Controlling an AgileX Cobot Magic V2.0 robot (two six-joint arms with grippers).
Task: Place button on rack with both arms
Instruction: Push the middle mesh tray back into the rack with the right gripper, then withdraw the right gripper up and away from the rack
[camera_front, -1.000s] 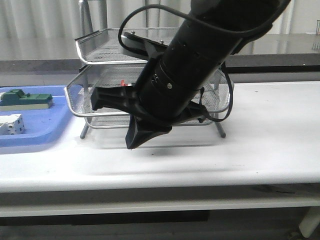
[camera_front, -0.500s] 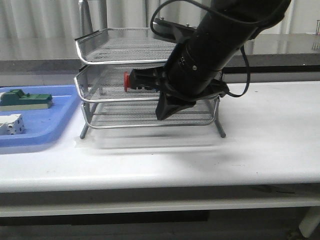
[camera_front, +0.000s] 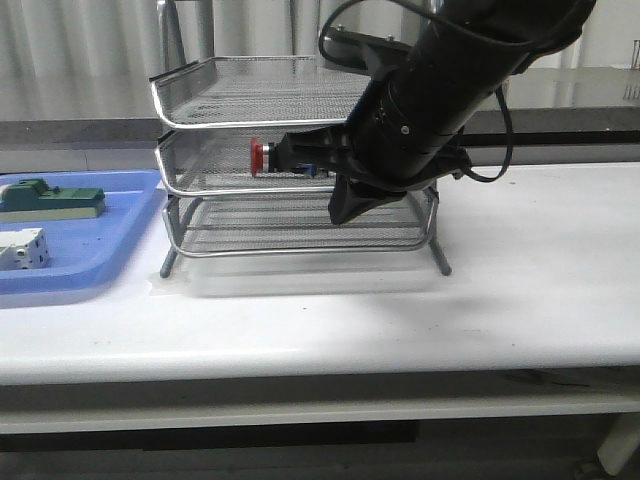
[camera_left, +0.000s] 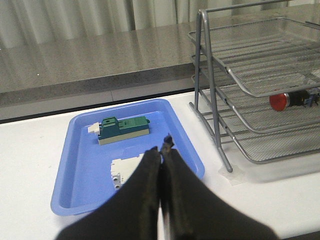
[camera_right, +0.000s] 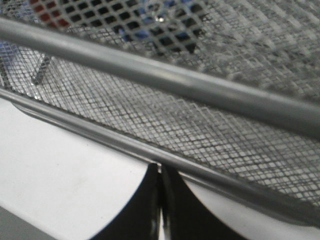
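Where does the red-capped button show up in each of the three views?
Front: the button sits at the middle tier's front edge, beside the right arm.
Left wrist: red cap in the middle tier, far right of the picture.
Right wrist: only red and blue blurs through the mesh.
Shared landmark: the rack.

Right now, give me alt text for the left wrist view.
The shut black left tool hangs over a blue tray holding a green block and a white block. Beside it, the rack holds the red-capped button in its middle tier.
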